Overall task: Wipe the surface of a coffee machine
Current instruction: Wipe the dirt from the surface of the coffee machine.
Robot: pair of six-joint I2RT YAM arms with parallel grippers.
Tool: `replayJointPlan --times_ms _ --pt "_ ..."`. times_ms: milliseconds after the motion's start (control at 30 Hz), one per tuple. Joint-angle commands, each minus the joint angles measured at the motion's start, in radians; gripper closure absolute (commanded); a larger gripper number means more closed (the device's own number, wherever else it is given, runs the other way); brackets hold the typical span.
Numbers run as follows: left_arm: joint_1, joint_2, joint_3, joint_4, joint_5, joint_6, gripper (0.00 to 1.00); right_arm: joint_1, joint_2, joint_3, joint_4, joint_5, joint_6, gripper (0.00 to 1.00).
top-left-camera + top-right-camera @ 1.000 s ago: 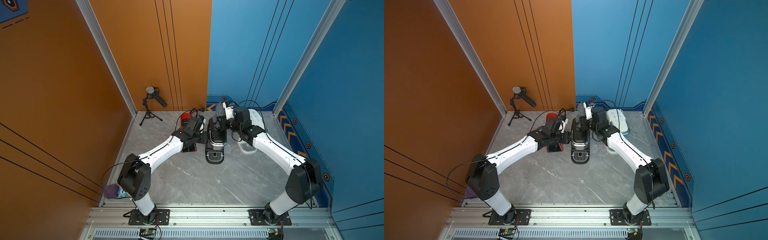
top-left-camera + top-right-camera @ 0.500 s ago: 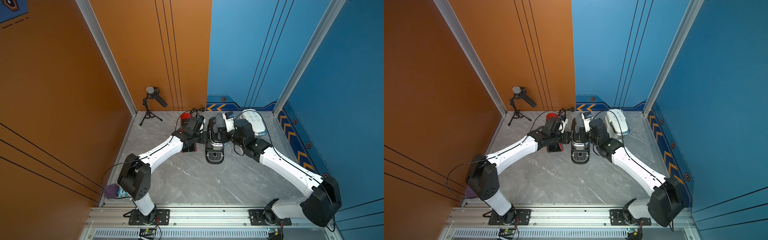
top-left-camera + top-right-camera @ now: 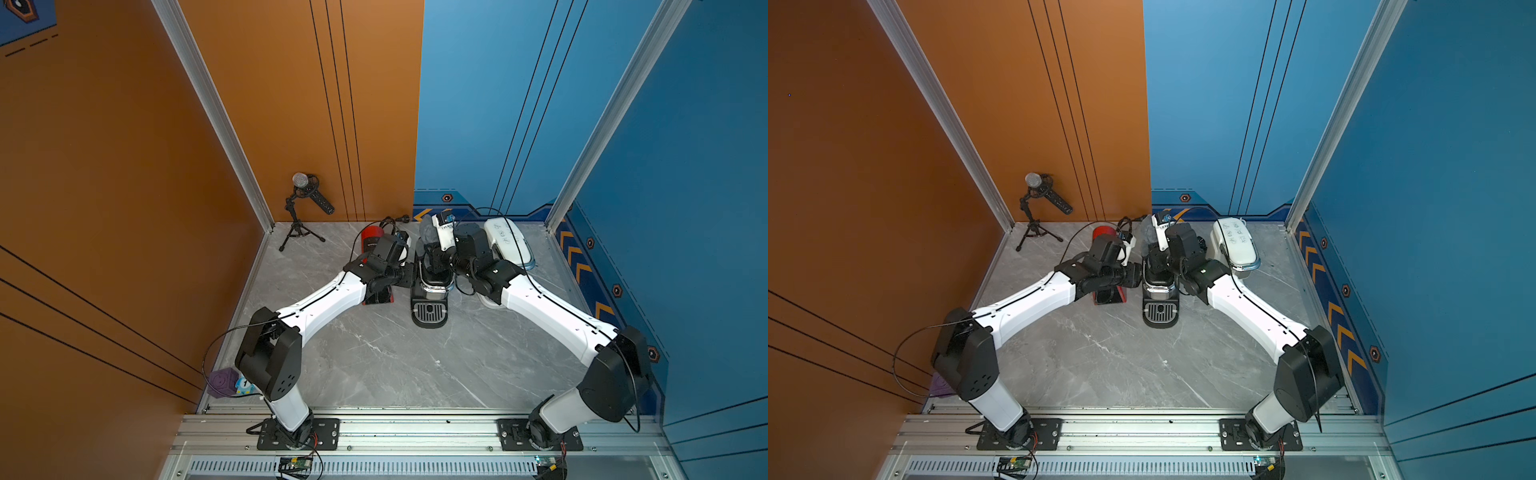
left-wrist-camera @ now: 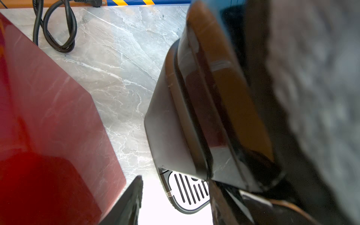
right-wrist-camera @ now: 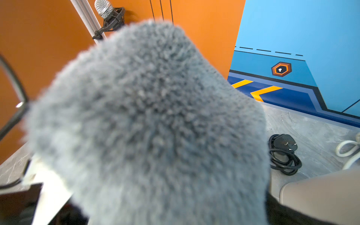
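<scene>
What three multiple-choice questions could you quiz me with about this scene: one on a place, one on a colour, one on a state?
1. Where does the black coffee machine stand?
A in the back left corner; B between the red machine and the white appliance; C at the front edge.
2. What colour is the fluffy cloth?
A yellow; B grey; C green.
3. How is the black plug?
A in a socket; B held by a gripper; C lying loose on the table.

Answers: 1 B, both top views show it flanked by those two. 2 B, grey pile fills the right wrist view. 3 C, its prongs are bare.
</scene>
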Motion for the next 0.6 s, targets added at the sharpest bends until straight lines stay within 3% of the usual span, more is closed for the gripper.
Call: replayJointPlan --times_ms 0,333,567 --pt "0.003 -0.009 0.006 0.055 -0.002 -0.003 0.45 -0.043 0.104 0.017 -0.158 -0.004 0.050 0.76" --pt "0.006 -0.024 -0.005 0.055 -0.001 -0.003 0.45 -0.151 0.234 0.135 -0.185 -0.053 0.137 0.77" --pt "0.013 -0.032 -0.008 0.055 -0.003 0.002 0.45 -0.228 0.191 0.079 -0.188 -0.074 0.174 0.77"
